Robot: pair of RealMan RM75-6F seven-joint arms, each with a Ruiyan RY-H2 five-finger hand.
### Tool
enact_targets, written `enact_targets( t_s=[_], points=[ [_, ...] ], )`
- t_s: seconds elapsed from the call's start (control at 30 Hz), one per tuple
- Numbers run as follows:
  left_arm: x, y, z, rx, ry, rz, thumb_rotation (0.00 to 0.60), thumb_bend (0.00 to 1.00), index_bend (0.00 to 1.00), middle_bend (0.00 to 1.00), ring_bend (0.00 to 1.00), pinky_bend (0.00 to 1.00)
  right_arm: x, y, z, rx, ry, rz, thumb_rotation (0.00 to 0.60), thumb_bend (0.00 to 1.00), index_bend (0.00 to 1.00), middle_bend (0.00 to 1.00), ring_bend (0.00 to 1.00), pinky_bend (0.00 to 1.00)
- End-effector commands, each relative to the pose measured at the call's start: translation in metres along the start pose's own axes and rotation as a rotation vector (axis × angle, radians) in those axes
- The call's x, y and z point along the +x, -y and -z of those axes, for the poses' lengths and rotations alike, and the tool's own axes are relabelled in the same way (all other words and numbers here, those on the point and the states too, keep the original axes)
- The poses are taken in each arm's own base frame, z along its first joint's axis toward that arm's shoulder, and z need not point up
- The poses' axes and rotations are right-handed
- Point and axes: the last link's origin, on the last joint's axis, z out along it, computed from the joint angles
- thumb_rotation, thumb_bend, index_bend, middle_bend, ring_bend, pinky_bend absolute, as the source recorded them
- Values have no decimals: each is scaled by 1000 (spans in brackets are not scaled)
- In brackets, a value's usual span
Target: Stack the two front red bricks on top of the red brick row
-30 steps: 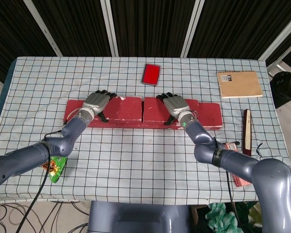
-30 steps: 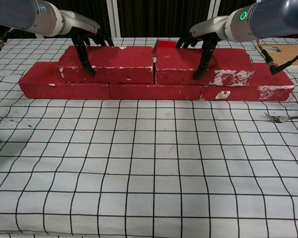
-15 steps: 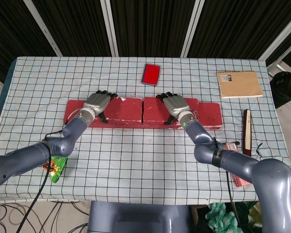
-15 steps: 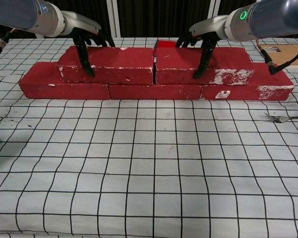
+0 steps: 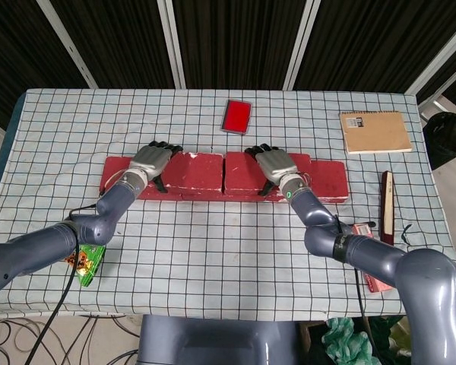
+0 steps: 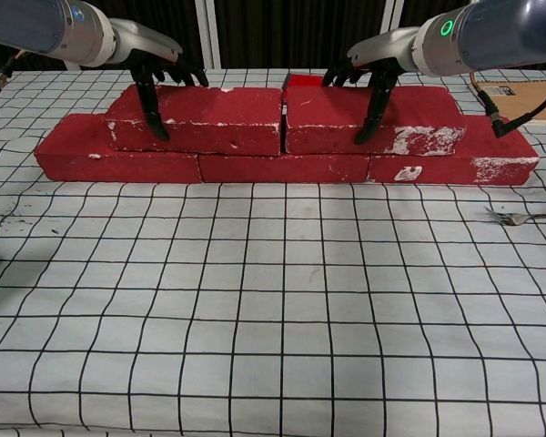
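Note:
Three red bricks form the bottom row (image 5: pixel 328 179) (image 6: pixel 282 168) across the middle of the table. Two more red bricks lie end to end on top of it. My left hand (image 5: pixel 153 158) (image 6: pixel 155 73) grips the upper left brick (image 5: pixel 196 169) (image 6: pixel 214 118), thumb down its front face and fingers over its back edge. My right hand (image 5: pixel 273 162) (image 6: pixel 369 71) grips the upper right brick (image 5: pixel 242 172) (image 6: pixel 423 114) the same way. Both upper bricks sit flat, a narrow gap between their inner ends.
Behind the bricks lies a red flat card (image 5: pixel 236 115). A tan notebook (image 5: pixel 375 131) is at the back right, with a dark stick (image 5: pixel 387 205) and a pink packet (image 5: pixel 368 262) near the right edge. A fork (image 6: pixel 519 217) and a green snack packet (image 5: pixel 87 262) sit nearer me.

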Motion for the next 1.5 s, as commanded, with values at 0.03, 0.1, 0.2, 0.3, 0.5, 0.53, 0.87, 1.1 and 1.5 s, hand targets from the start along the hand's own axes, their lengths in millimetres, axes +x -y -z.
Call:
enact_targets(
  t_s=[0.03,0.1,0.2,0.3,0.5,0.53,0.87,1.1,1.5],
  points=[
    [0,0,0,4,1,-1,600,0,84,100,0,50,0,0,0,-1,1,1,600,75,89,55,17,115],
    [0,0,0,6,0,-1,600,0,84,100,0,50,0,-1,0,-2,0,1,600,74,89,55,17,115],
    [0,0,0,11,-4,0,600,0,84,100,0,50,0,0,1,-2,-2,0,600,74,89,55,17,115],
    [0,0,0,15,-7,0,600,0,84,100,0,50,1,0,1,-1,-1,3,600,74,89,55,17,115],
    [0,-2,0,20,-10,0,600,0,82,100,0,50,1,1,2,0,-4,6,600,75,88,55,17,115],
    [0,-3,0,21,-10,1,600,0,81,100,0,50,1,1,2,0,-4,7,600,75,86,55,17,115],
    [0,-3,1,32,-18,6,600,0,79,99,0,50,1,0,3,-5,-7,18,600,75,76,55,15,115],
    [-1,-4,0,36,-16,6,600,0,79,99,0,50,0,1,4,-5,2,24,600,75,76,55,15,114],
    [0,-3,0,42,-20,9,600,0,79,99,0,50,0,3,4,-14,-6,26,600,51,66,53,4,114]
  ],
)
